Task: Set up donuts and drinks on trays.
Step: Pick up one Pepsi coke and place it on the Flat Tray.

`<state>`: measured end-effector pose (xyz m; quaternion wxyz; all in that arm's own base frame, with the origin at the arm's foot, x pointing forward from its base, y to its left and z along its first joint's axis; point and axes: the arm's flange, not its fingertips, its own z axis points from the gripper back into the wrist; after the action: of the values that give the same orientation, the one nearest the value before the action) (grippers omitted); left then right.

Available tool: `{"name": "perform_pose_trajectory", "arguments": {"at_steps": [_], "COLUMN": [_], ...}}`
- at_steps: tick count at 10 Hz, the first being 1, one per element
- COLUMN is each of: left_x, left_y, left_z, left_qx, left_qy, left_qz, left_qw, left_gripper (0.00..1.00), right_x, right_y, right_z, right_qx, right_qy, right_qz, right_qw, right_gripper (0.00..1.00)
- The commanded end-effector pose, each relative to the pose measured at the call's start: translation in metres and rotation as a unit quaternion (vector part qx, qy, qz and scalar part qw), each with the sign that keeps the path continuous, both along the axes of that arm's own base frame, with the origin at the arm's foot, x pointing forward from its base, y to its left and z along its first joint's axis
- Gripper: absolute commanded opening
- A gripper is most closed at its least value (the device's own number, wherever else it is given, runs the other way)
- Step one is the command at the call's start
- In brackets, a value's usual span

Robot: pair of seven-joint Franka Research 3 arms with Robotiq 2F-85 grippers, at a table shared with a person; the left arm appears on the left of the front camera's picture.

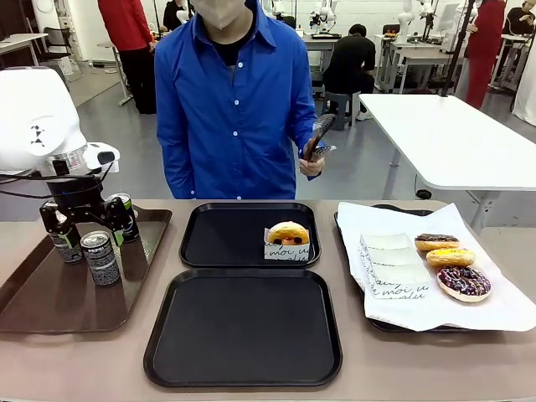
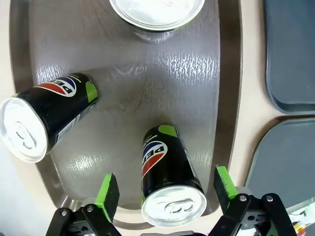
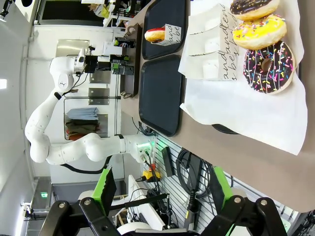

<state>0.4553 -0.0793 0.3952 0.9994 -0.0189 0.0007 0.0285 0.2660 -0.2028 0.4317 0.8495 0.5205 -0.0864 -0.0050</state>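
Observation:
My left gripper (image 1: 84, 219) hangs open over the brown tray (image 1: 33, 293), which holds three drinks. In the left wrist view a black-and-green Pepsi can (image 2: 170, 182) stands between the green pads (image 2: 108, 194), with a gap on each side. A second can (image 2: 47, 115) stands to its left and a third can (image 2: 156, 12) at the top edge. A sleeved yellow donut (image 1: 287, 239) lies on the far black tray (image 1: 209, 239). The near black tray (image 1: 243, 327) holds nothing. My right gripper (image 3: 162, 184) is open, high off the table's end.
A paper-lined tray (image 1: 394, 314) at the right holds three donuts (image 1: 450, 258) and white sleeves (image 1: 392, 264). A person in a blue shirt (image 1: 230, 109) stands at the far side holding tongs (image 1: 318, 134).

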Motion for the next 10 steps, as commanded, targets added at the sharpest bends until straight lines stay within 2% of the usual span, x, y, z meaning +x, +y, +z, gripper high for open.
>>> {"name": "perform_pose_trajectory", "arguments": {"at_steps": [1,3,8,10], "left_x": [0.009,0.006,0.0,-0.005], "left_y": [-0.004,-0.005,-0.01,-0.011], "left_z": [-0.003,-0.01,-0.017,-0.015], "left_qx": [0.001,0.012,0.025,0.028], "left_qy": [-0.001,0.002,0.01,0.022], "left_qz": [0.043,0.063,0.046,0.035], "left_qw": [0.999,0.998,0.999,0.999], "left_gripper": [1.0,1.0,1.0,0.72], "right_x": [0.0,0.0,0.0,0.0], "right_y": [-0.001,-0.001,-0.001,-0.001], "right_z": [0.0,0.0,0.0,0.0], "right_qx": [0.008,0.008,0.008,0.008], "right_qy": [-0.006,-0.006,-0.006,-0.006], "right_qz": [0.002,0.002,0.002,0.002], "right_qw": [1.0,1.0,1.0,1.0], "right_gripper": [1.0,1.0,1.0,1.0]}}
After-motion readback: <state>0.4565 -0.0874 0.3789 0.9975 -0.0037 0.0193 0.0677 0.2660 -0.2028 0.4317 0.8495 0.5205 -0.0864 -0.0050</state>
